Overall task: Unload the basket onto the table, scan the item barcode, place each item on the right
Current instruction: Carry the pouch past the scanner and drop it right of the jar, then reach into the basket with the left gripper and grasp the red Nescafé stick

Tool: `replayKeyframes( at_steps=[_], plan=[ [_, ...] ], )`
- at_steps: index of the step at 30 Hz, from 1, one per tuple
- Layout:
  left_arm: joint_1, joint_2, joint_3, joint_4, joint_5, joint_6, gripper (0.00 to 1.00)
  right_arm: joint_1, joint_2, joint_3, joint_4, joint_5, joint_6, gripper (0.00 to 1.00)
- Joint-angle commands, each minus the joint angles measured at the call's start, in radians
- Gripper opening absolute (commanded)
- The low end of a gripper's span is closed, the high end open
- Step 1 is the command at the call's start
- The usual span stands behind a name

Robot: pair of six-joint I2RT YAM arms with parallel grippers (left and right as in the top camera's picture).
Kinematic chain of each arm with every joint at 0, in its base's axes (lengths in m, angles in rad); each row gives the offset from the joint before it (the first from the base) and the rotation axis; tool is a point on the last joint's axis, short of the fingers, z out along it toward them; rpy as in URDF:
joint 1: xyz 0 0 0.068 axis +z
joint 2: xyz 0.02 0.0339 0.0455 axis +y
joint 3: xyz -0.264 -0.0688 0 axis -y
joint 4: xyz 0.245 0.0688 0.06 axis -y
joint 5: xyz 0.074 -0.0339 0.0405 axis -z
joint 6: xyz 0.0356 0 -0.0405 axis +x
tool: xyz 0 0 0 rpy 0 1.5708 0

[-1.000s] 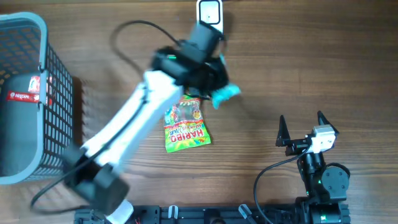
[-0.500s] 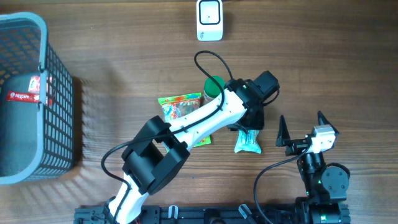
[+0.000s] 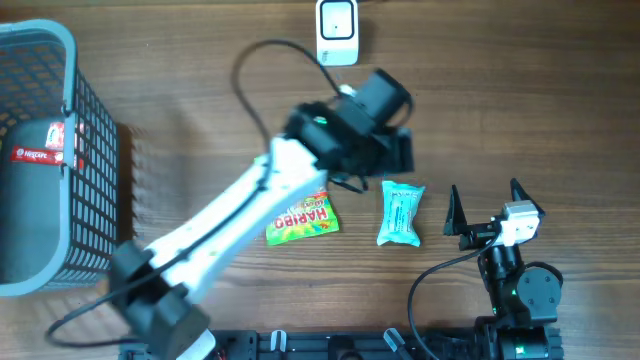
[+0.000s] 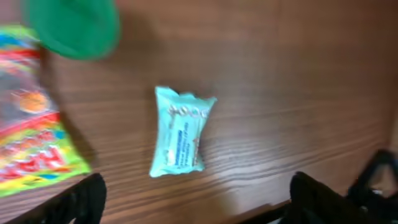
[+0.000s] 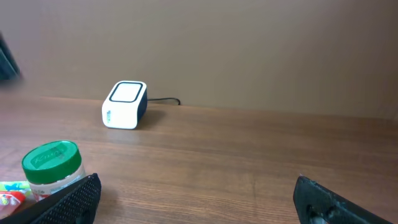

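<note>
Left fingers [image 4: 78, 202] stand wide apart, clear of the teal packet [image 4: 179, 132] lying flat on the tabletop [image 4: 280, 81]. Right fingers [image 5: 71, 202] gape wide too, holding nothing.

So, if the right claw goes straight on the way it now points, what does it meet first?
The wall behind the table: the right claw points level, over bare table; the white scanner and green-lidded jar lie left of its line.

Teal packet [image 3: 401, 213] lies clear all round — left arm [image 3: 250, 200] overhangs candy bag [image 3: 305, 222].
</note>
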Motion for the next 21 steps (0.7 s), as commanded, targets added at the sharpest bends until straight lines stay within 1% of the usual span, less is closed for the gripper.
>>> replayKeyframes(
  at_steps=[1,3,4,6,7,8,10,12,13,16,19,21],
  plan=[
    [0.122,-0.146,0.007,-0.025,-0.088,0.084,0.92,0.002,-0.005,-0.001,0.002,0.010,-0.018,1.00],
    [0.222,-0.226,0.007,-0.035,-0.133,0.124,0.95,0.002,-0.005,-0.001,0.002,0.010,-0.018,1.00],
    [0.303,-0.282,0.007,-0.037,-0.138,0.143,0.97,0.002,-0.005,-0.001,0.002,0.010,-0.018,1.00],
    [0.452,-0.370,0.007,-0.037,-0.137,0.142,0.98,0.002,-0.005,-0.001,0.002,0.010,-0.018,1.00],
    [0.536,-0.416,0.007,-0.035,-0.134,0.142,1.00,0.002,-0.005,-0.001,0.002,0.010,-0.018,1.00],
    [0.583,-0.440,0.007,-0.033,-0.135,0.142,1.00,0.002,-0.005,-0.001,0.002,0.010,-0.018,1.00],
    [0.734,-0.507,0.007,-0.006,-0.135,0.143,1.00,0.002,-0.005,-0.001,0.002,0.010,-0.018,1.00],
    [0.873,-0.555,0.007,0.063,-0.134,0.143,1.00,0.002,-0.005,-0.001,0.002,0.010,-0.018,1.00],
    [0.911,-0.564,0.007,0.101,-0.134,0.149,1.00,0.002,-0.005,-0.001,0.002,0.010,-0.018,1.00],
    [0.964,-0.561,0.007,0.182,-0.140,0.188,1.00,0.002,-0.005,-0.001,0.001,0.010,-0.018,1.00],
    [1.020,-0.517,0.007,0.216,-0.193,0.187,1.00,0.002,-0.005,-0.001,0.002,0.010,-0.018,1.00],
    [1.075,-0.460,0.007,0.214,-0.202,0.187,1.00,0.002,-0.005,-0.001,0.002,0.010,-0.018,1.00]
  ],
)
